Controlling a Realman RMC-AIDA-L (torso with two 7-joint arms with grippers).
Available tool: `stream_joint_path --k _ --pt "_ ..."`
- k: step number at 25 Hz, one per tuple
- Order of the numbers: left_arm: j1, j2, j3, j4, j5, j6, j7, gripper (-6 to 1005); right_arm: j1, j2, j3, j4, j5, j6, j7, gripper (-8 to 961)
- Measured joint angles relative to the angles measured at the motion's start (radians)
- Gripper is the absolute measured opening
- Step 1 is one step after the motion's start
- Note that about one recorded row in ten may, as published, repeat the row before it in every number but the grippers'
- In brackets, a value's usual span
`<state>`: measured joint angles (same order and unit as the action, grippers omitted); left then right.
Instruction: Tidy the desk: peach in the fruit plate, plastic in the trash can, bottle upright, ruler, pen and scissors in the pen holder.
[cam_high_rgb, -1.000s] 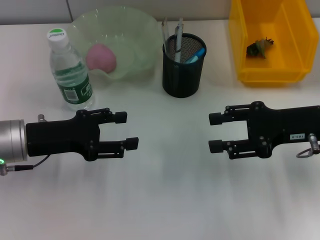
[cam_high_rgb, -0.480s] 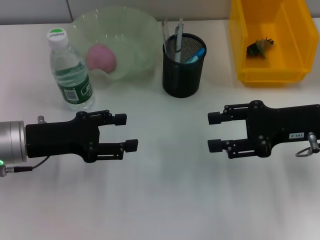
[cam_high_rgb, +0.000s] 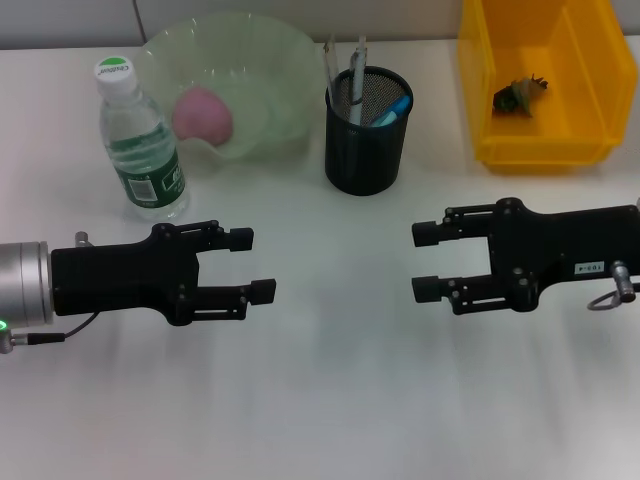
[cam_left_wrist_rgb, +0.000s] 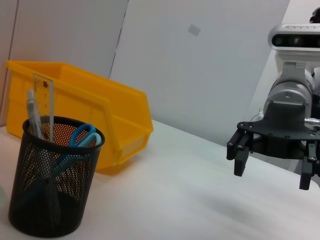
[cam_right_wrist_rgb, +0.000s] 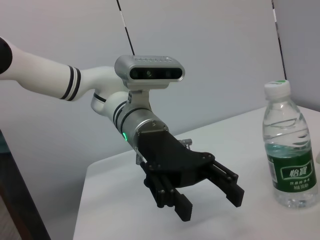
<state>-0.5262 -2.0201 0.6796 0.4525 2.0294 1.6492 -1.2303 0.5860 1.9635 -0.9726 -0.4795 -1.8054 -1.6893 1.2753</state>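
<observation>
1. Head view: the table (cam_high_rgb: 330, 400) carries 2 grippers facing each other, left gripper (cam_high_rgb: 252, 264) and right gripper (cam_high_rgb: 427, 260), both with fingers spread, holding nothing.
2. Trash can (cam_high_rgb: 540, 90) contains plastic (cam_high_rgb: 518, 95).
3. Fruit plate (cam_high_rgb: 262, 60) contains the peach (cam_high_rgb: 202, 114).
4. Bottle (cam_high_rgb: 139, 140) stands upright.
5. Pen holder (cam_high_rgb: 366, 130) holds ruler (cam_left_wrist_rgb: 44, 102), pen (cam_left_wrist_rgb: 33, 117), scissors (cam_left_wrist_rgb: 82, 136).

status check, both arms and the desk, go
Left end effector and right end effector open, empty, over bare desk. Peach in plate, bottle upright, pen holder filled, plastic binned. Nothing in the way.

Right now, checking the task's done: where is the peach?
In the head view, the peach lies in the green fruit plate, far left, between the upright bottle and pen holder.
</observation>
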Motion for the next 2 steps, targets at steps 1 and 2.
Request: stream_joint_path --k 1,2 --pt "0.0 0.0 0.0 0.0 0.0 -0.002 0.0 797 0.002 0.0 0.0 0.001 0.0 0.0 0.0 688" --pt "0.0 0.0 0.0 0.0 0.0 -0.002 0.0 797 0.003 0.0 0.0 0.002 0.0 0.0 0.0 688"
